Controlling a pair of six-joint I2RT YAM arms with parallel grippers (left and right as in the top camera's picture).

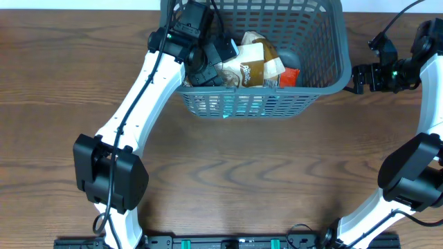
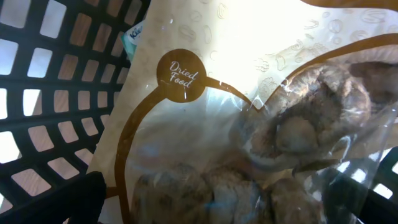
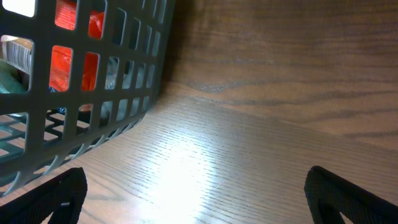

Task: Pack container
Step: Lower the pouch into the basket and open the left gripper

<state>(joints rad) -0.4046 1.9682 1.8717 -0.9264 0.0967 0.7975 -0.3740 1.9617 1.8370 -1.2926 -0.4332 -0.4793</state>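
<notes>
The container [image 1: 257,104], a dark grey-blue lattice basket, stands at the back centre of the table. In it lie a tan and clear "Dried Food" snack bag [image 1: 252,66] and a red pack [image 1: 289,77]. My left gripper [image 1: 214,59] reaches into the container's left side. In the left wrist view the bag [image 2: 236,124] fills the frame, and my left gripper [image 2: 217,205] is open just over it, its fingers wide apart at either side. My right gripper [image 1: 356,77] hovers open just right of the container, with only bare wood between its fingers [image 3: 50,196].
The container's slotted wall [image 2: 56,93] stands close on the left of my left gripper. In the right wrist view the container's corner [image 3: 124,81] is at the upper left, with the red pack [image 3: 68,62] behind the slots. The wooden table [image 1: 228,180] spreads in front.
</notes>
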